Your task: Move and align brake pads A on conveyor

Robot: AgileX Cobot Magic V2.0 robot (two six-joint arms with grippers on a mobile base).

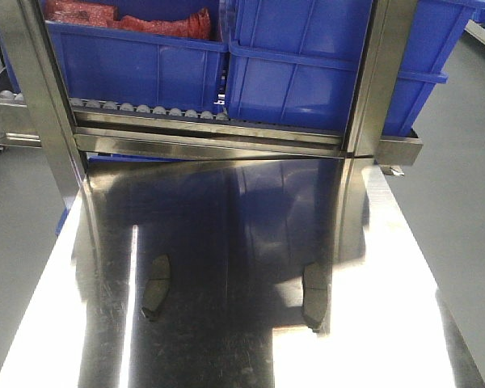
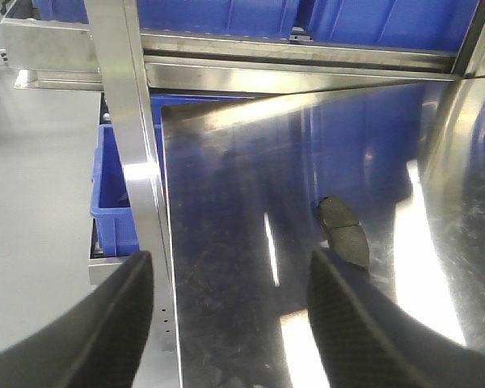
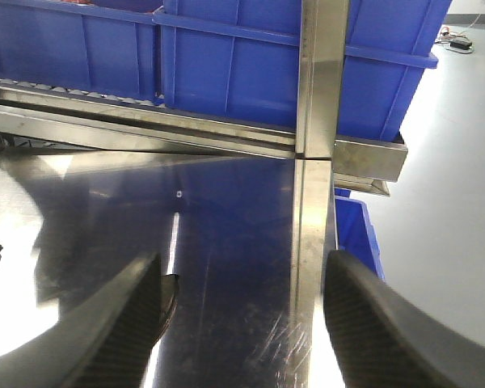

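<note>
Two brake pads A (image 1: 155, 287) lie apart on the mirror-bright steel worktop (image 1: 226, 242).
Both gaping wide and empty, the left pincer (image 2: 230, 263) and right pincer (image 3: 244, 263) each hang high up, well away from a pad. Straddle its long edges squarely before closing, as the slick surface probably lets it skid. No conveyor shows; blue bins (image 1: 307, 65) on a roller rack (image 1: 145, 109) stand behind.
</note>
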